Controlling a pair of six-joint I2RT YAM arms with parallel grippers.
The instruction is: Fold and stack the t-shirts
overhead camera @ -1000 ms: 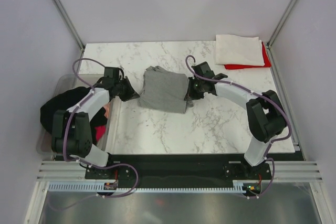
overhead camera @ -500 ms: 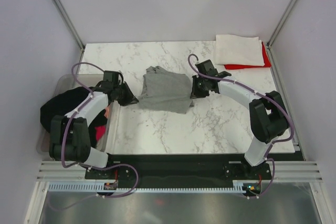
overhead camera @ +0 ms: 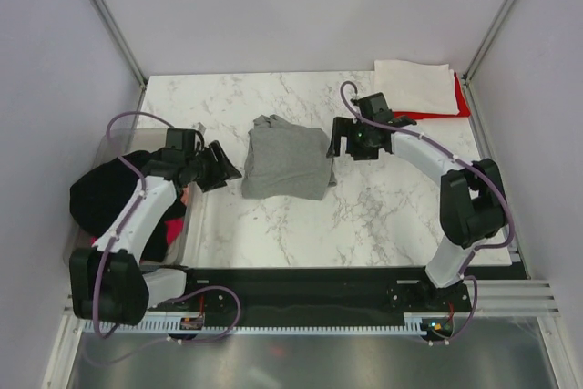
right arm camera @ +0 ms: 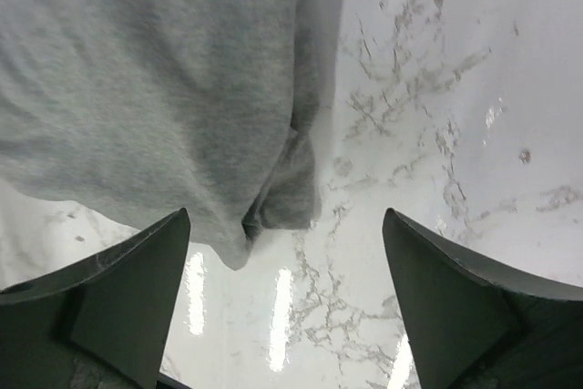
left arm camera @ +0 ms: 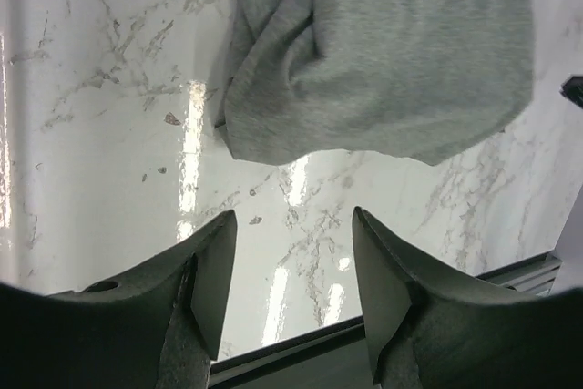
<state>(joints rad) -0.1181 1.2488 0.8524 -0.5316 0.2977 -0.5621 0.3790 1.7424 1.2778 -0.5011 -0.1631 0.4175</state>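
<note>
Both arms have drawn back from the grey t-shirt [overhead camera: 285, 163], which lies folded in the middle of the desk [overhead camera: 364, 216]. The left gripper [overhead camera: 228, 166] and right gripper [overhead camera: 335, 143] hang spread and empty just beside its edges. This fold looks finished.

"What can you see?"

"A grey t-shirt [right arm camera: 146, 88] lying on the white marble worktop [right arm camera: 437, 116]. It fills the top left, and its bunched corner points down near the middle."

"And the end effector [right arm camera: 284, 216]?"

"Its two dark fingers [right arm camera: 118, 298] sit far apart at the bottom corners. They hold nothing."
</note>
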